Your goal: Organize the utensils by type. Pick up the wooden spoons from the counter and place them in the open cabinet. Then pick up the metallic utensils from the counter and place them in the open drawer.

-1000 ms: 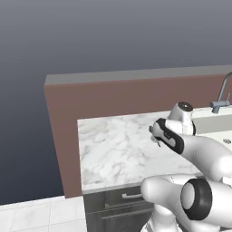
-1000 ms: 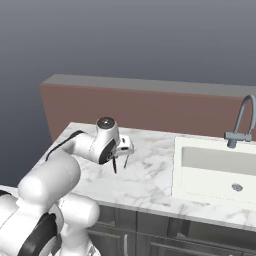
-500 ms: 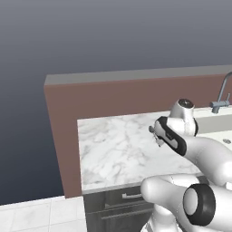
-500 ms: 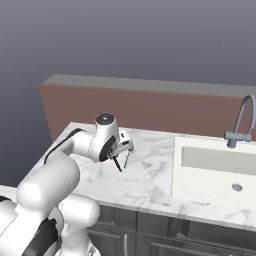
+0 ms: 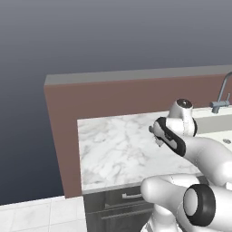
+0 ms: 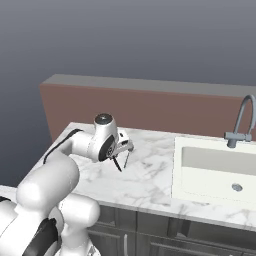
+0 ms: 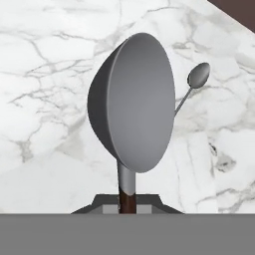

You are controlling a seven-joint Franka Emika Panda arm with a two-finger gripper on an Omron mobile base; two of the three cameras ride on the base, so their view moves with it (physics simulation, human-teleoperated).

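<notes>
My gripper (image 7: 127, 201) is shut on the dark handle of a metallic utensil (image 7: 137, 102). Its big round grey head stands up in front of the hand camera. From the right base view, the gripper (image 6: 122, 148) hangs a little above the white marble counter (image 6: 145, 180), with the thin utensil (image 6: 118, 164) pointing down from it. In the left base view the gripper (image 5: 156, 133) is over the counter (image 5: 113, 154), near its middle. A second slim metal utensil (image 7: 198, 75) with a small round head lies on the marble beyond the held one.
A white sink (image 6: 215, 170) with a curved grey faucet (image 6: 240, 125) is set into the counter to the right. A brown wall (image 6: 150, 107) backs the counter. The slab ends at the left (image 5: 80, 154). Dark base cabinets with silver handles (image 5: 129, 197) sit under the front edge.
The hand has drifted slightly to the left over the counter, still holding the metal utensil. Nothing else has moved.
</notes>
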